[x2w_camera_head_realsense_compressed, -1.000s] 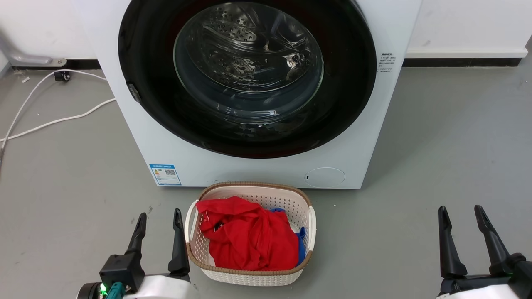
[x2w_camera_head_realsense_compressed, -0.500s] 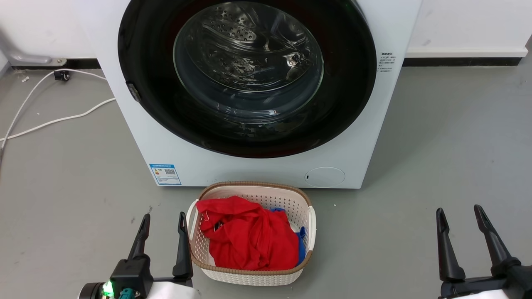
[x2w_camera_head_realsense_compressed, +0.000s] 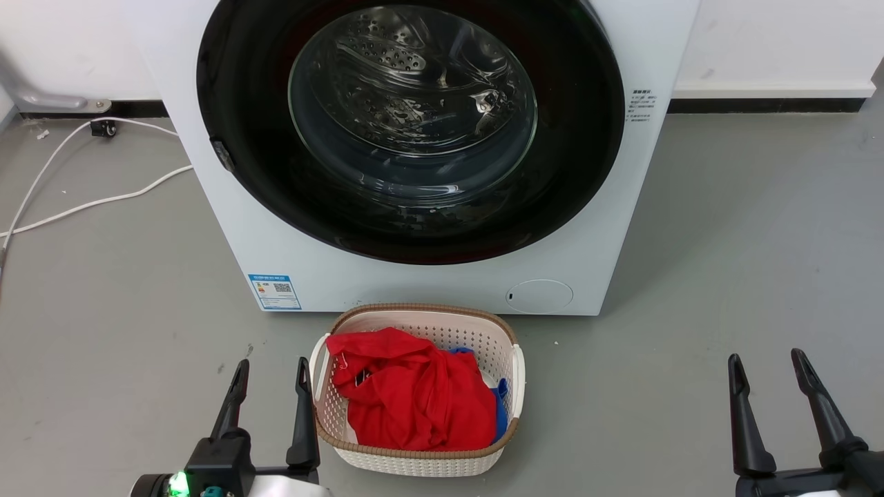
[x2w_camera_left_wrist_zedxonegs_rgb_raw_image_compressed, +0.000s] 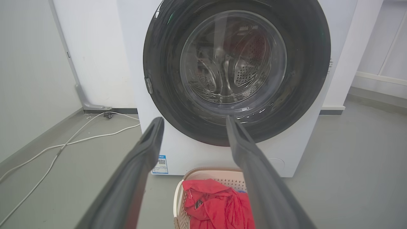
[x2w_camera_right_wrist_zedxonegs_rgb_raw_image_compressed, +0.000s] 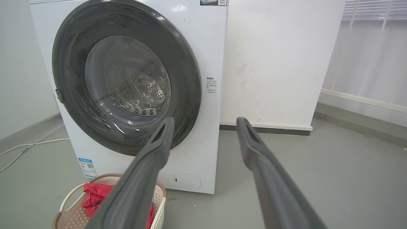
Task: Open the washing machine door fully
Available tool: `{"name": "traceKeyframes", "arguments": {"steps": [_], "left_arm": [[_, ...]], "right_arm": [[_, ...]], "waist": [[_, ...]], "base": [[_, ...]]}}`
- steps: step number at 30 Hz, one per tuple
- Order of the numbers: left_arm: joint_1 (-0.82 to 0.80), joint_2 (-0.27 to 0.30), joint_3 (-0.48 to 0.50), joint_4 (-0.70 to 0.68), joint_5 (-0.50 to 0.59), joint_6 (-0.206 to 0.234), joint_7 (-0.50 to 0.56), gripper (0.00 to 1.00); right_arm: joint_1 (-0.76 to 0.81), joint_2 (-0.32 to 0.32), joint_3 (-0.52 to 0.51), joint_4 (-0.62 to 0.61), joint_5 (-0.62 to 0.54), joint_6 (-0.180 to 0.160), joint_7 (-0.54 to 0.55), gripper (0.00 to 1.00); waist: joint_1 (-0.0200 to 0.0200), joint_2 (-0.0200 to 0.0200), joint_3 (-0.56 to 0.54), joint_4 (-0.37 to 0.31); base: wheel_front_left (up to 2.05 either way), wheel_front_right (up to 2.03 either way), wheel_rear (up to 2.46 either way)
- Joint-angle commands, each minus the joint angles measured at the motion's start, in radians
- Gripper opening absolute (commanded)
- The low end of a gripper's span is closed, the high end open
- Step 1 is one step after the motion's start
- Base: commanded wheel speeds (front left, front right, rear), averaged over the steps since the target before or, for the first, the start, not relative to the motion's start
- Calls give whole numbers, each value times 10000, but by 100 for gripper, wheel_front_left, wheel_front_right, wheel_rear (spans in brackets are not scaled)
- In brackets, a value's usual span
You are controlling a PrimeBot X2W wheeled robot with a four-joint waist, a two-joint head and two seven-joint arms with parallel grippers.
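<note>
No wording is sharp enough to read. A blue-edged label with a QR code sits low on the left of the washing machine front. A small block of grey print stands just right of the washing machine door. Another QR sticker sits at the front's top edge.

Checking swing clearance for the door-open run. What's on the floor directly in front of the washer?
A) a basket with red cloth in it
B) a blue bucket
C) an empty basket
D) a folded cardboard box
A: a white basket with a brown rim stands just before the washing machine, below the washing machine door, with a red cloth heaped in it.
</note>
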Motion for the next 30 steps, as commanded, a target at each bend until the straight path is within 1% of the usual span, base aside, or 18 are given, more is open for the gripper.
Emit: {"name": "traceKeyframes", "arguments": {"steps": [1, 9, 20, 21, 22, 23, 26, 28, 30], "left_arm": [[73, -8, 19, -1, -9, -16, -49, 100], [135, -19, 84, -40, -183, -67, -41, 100], [194, -21, 65, -24, -277, -4, -41, 100], [192, -20, 65, -20, -275, -7, -41, 100], [187, -20, 57, -18, -281, -3, -41, 100], [180, -22, 58, -15, -285, -3, -41, 100], [172, -21, 57, -9, -299, 11, -41, 100], [178, -21, 66, -5, -309, 19, -41, 100], [190, -21, 72, -5, -317, 27, -40, 100]], "right_arm": [[88, -33, 5, 40, 76, 1, -25, 100], [139, -33, 31, 197, 307, 1, -25, 100], [182, -33, 111, 294, 375, -1, -25, 100], [179, -33, 121, 299, 372, -1, -23, 73], [171, -33, 118, 305, 366, -1, -23, 18], [161, -33, 131, 300, 371, 1, -23, 0], [92, -33, 190, 214, 394, -1, -25, 0], [3, -33, 229, 111, 705, 1, -23, 0], [-76, -35, 84, 153, 1735, -1, -23, 0]], "waist": [[0, 0, 0, 1], [0, 0, -16, 11], [0, 0, -29, -10], [0, 0, -30, -10], [0, 0, -30, -10], [0, 0, -30, -8], [0, 0, -39, -6], [0, 0, -46, -12], [0, 0, -52, -23]], "base": [[0, 0, 0], [0, 0, 0], [0, 0, 0], [0, 0, 0], [0, 0, 0], [0, 0, 0], [0, 0, 0], [0, 0, 0], [0, 0, 0]]}}
